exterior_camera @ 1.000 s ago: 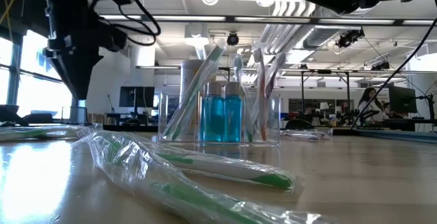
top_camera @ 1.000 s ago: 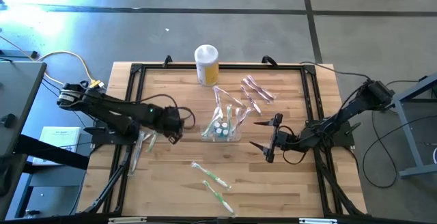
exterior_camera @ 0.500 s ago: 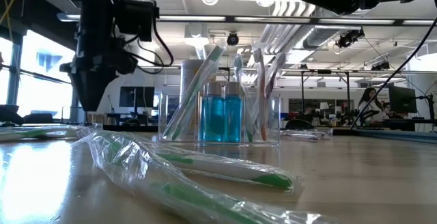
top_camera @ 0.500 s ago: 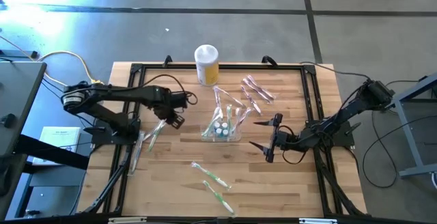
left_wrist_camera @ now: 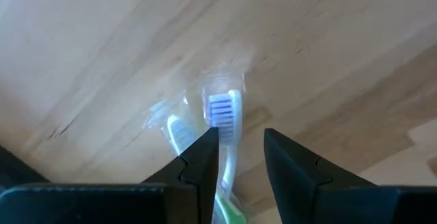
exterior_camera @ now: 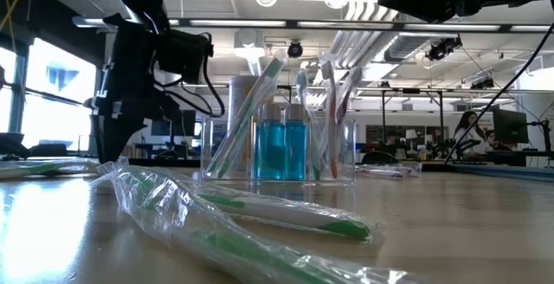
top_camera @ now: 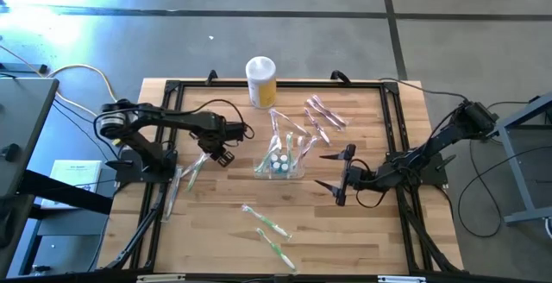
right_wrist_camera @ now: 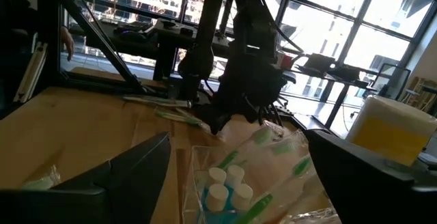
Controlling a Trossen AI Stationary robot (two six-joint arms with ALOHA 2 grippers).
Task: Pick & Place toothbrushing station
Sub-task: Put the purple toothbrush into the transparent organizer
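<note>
L gripper [left_wrist_camera: 241, 157] has its fingers a narrow gap apart, empty, poised over a wrapped toothbrush [left_wrist_camera: 224, 125] on the table [top_camera: 216, 223]. Toothbrushing station [top_camera: 281, 163] sits near, betw. both claws, w/ yellow canister [top_camera: 261, 81] beyond it. R gripper [top_camera: 332, 172], spread wide & empty, waits beside station's other side.

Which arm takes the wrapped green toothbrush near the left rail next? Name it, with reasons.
Left. The left gripper hangs open over that wrapped green toothbrush, whose head shows just ahead in the left wrist view. The right gripper waits open beyond the toothbrushing station.
</note>
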